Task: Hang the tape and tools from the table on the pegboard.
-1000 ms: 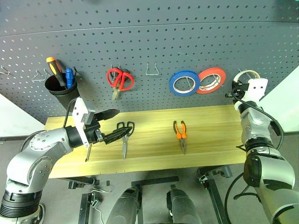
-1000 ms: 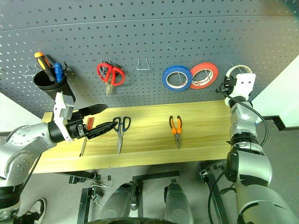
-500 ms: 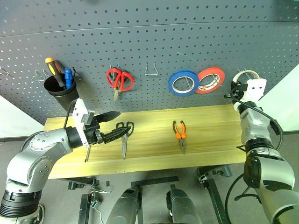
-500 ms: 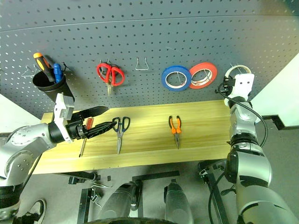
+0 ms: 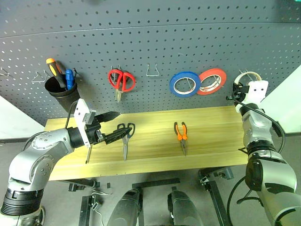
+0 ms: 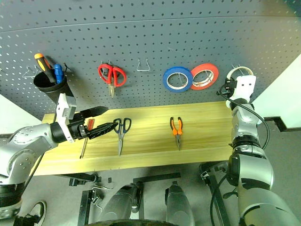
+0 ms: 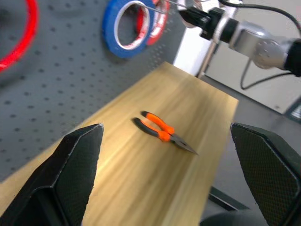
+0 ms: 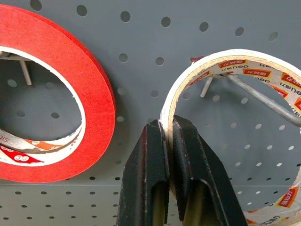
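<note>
While the right gripper (image 8: 167, 141) holds its fingers clamped on the rim of the tape (image 8: 235, 122), note that nothing in the scene has shifted over the last second: the ring was already at the pegboard (image 5: 150, 47) a second ago, and it is there now, at the upper right of the head view. In the right wrist view, a wire hook (image 8: 263, 99) passes through the opening of the ring, so you may judge the tape as hung but not yet released. The red-orange tape roll (image 5: 212, 81) hangs just beside it, with the blue tape roll (image 5: 185, 84) next along.

Observe the left gripper (image 5: 113, 126) at the lower left of the head view. Its fingers stand apart with nothing between them, and it hovers over the table (image 5: 211, 122) as it did a second ago, close to the black-handled scissors (image 5: 125, 136).

Read this stillness as a pause at the end of the first item. Your next step, by judgement, is to open the right fingers and draw back without dragging the ring off its hook.

Three tools remain flat on the table:
- the black-handled scissors, left of centre;
- the orange-handled pliers (image 5: 181, 134), centre right;
- the screwdriver (image 6: 86, 139), behind the left gripper near the left end.

One bare hook (image 5: 151, 70) shows at upper centre, beside the red-handled scissors (image 5: 121, 81).
</note>
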Available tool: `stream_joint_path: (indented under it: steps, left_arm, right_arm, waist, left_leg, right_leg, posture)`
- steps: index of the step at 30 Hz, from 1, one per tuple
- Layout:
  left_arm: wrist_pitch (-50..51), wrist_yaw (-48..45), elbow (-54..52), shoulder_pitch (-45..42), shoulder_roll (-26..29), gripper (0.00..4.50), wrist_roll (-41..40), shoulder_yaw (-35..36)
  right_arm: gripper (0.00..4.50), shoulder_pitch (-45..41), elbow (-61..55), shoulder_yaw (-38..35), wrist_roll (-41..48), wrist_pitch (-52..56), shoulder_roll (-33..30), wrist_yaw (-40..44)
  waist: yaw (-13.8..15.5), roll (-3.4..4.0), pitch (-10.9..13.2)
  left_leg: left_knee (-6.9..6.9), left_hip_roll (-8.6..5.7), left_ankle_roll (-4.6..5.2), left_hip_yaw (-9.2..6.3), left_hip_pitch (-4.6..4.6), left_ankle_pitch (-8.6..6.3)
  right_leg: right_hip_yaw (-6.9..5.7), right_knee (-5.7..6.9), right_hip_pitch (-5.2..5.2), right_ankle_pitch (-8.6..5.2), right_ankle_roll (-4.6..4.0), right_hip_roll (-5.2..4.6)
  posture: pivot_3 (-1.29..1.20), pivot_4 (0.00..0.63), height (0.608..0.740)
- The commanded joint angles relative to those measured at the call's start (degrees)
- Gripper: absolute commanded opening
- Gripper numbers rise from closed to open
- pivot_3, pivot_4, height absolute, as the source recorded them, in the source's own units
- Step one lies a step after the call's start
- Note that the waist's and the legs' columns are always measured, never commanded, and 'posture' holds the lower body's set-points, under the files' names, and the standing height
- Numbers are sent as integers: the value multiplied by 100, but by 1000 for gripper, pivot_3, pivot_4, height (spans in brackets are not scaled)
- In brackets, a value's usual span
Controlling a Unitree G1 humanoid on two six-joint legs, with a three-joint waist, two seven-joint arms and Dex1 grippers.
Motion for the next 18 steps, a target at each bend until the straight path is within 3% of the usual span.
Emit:
stream_joint_path:
  steps: [1,18]
  left_arm:
    - [-46,-67,-70,-49,55,4454,47,8]
    - [-129,-186,69,-242,1,4454,320,-83]
  right_arm:
    - [576,77,-57,-59,37,3,-56,-20]
    - [576,34,-37,12,-55,84,-98,-22]
  waist:
    - [4,0,-10]
    - [-3,-2,-37]
  left_leg:
    - [1,0,-1,0,0,0]
    - [5,0,-2,0,0,2]
  right_leg:
    - [0,1,0,0,0,0]
    - [0,7,1,1,0,1]
  posture:
    - [93,116,740]
    - [92,130,740]
